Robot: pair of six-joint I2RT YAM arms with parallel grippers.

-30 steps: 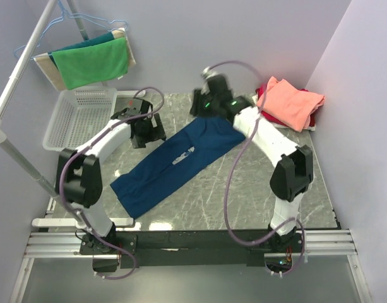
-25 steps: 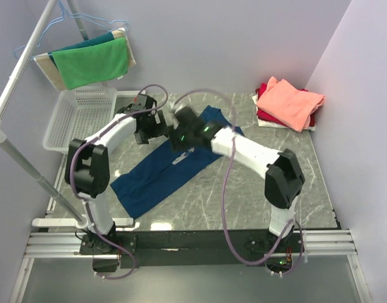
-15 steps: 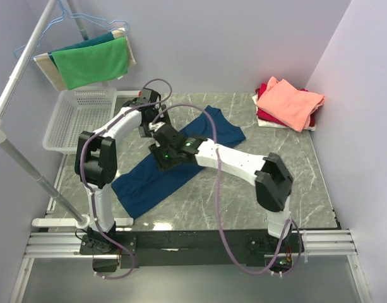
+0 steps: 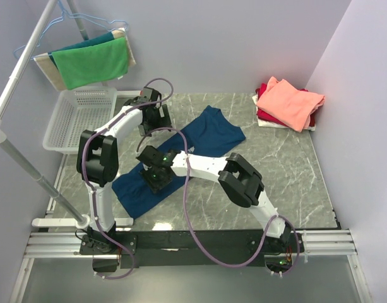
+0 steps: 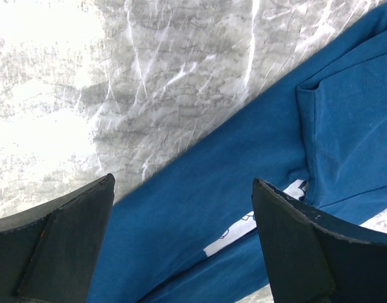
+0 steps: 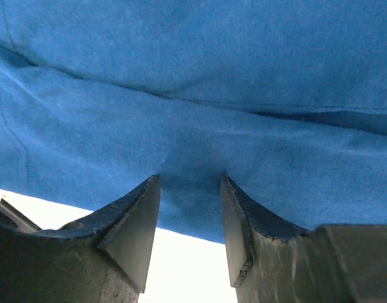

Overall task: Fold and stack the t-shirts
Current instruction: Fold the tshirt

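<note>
The navy-blue t-shirt (image 4: 215,134) lies folded into a long strip, running diagonally from the front left to the middle back of the table. My left gripper (image 4: 154,118) hovers open over the strip's far-left edge. In the left wrist view, its wide-spread jaws (image 5: 182,183) frame the blue cloth (image 5: 199,208) and a sliver of pale print (image 5: 256,224). My right gripper (image 4: 156,177) is down on the strip's lower half. Its jaws (image 6: 190,178) stand apart with their tips against the cloth (image 6: 193,76) near its edge. A salmon-pink tee (image 4: 288,101) tops a red one (image 4: 264,95) at the back right.
A white mesh basket (image 4: 76,117) stands at the back left beside the table. Above it, a green cloth (image 4: 92,63) hangs from a hanger on a slanted white rail (image 4: 23,60). The right arm reaches low across the table's middle.
My right arm has swung from the shirt's far end down and left to the strip's lower half. My left gripper has shifted right and toward the back. The shirt has barely moved.
</note>
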